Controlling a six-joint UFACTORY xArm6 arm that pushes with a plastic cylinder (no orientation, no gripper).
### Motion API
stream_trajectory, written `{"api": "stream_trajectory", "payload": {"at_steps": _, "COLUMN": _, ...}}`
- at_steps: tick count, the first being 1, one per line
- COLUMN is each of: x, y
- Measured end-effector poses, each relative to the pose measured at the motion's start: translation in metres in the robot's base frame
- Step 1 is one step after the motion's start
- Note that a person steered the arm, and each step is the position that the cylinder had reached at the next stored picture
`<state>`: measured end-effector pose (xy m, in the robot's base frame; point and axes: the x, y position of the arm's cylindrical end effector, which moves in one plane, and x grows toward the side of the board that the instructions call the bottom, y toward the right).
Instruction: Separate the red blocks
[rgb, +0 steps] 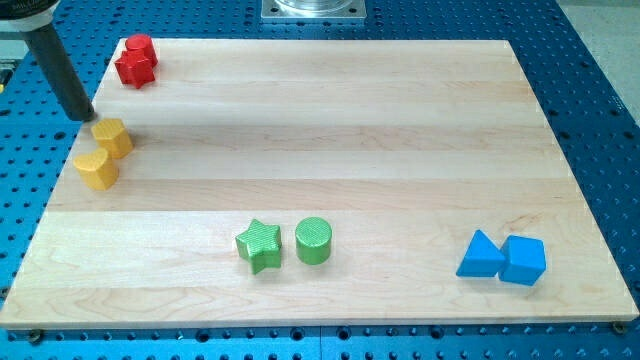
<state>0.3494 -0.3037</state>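
Observation:
Two red blocks (136, 60) stand pressed together at the board's top left corner; their separate shapes are clear, a cylinder behind and a star in front. My tip (86, 116) is at the board's left edge, below and to the left of the red blocks, about a block's width away from them. It sits just above and to the left of the upper yellow block (113, 137), nearly touching it.
A second yellow block (97, 169) lies just below the first. A green star (260, 246) and green cylinder (313, 241) sit at the bottom centre. A blue triangular block (481, 256) and blue cube (524, 260) sit at the bottom right.

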Motion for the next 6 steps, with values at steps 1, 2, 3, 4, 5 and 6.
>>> {"api": "stream_trajectory", "payload": {"at_steps": 1, "x": 0.000, "y": 0.002}}
{"api": "stream_trajectory", "payload": {"at_steps": 2, "x": 0.002, "y": 0.005}}
{"api": "stream_trajectory", "payload": {"at_steps": 3, "x": 0.010, "y": 0.005}}
{"api": "stream_trajectory", "payload": {"at_steps": 4, "x": 0.016, "y": 0.010}}
{"api": "stream_trajectory", "payload": {"at_steps": 5, "x": 0.017, "y": 0.011}}
{"api": "stream_trajectory", "payload": {"at_steps": 6, "x": 0.017, "y": 0.011}}
